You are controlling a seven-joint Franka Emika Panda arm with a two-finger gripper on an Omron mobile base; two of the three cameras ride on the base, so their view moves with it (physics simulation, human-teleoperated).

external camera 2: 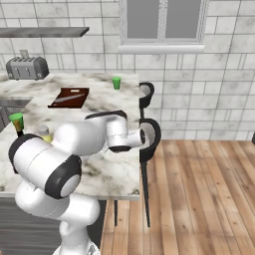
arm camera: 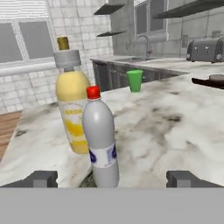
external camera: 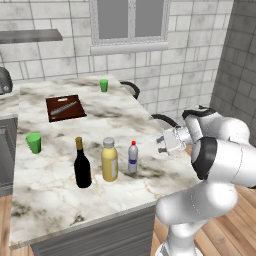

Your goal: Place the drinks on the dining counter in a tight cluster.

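Three drinks stand in a close row near the front of the dining counter (external camera: 60, 190): the dark wine bottle (external camera: 82, 167), the yellow bottle (external camera: 109, 161) and the small clear red-capped bottle (external camera: 132, 158). My gripper (external camera: 161, 143) hovers just right of the small bottle, level with it, open and holding nothing. In the hand view the small bottle (arm camera: 101, 140) stands centred ahead between my spread fingertips (arm camera: 41, 178), the yellow bottle (arm camera: 72, 109) is behind it, and the wine bottle's gold top (arm camera: 63, 43) peeks over that.
Two green cups (external camera: 34, 142) (external camera: 103, 85) and a brown cutting board (external camera: 65, 107) sit farther back on the counter. Dark stools (external camera: 162, 119) stand along its right edge. A toaster (external camera 2: 27, 67) sits on the far counter. Wooden floor (external camera 2: 199, 189) lies to the right.
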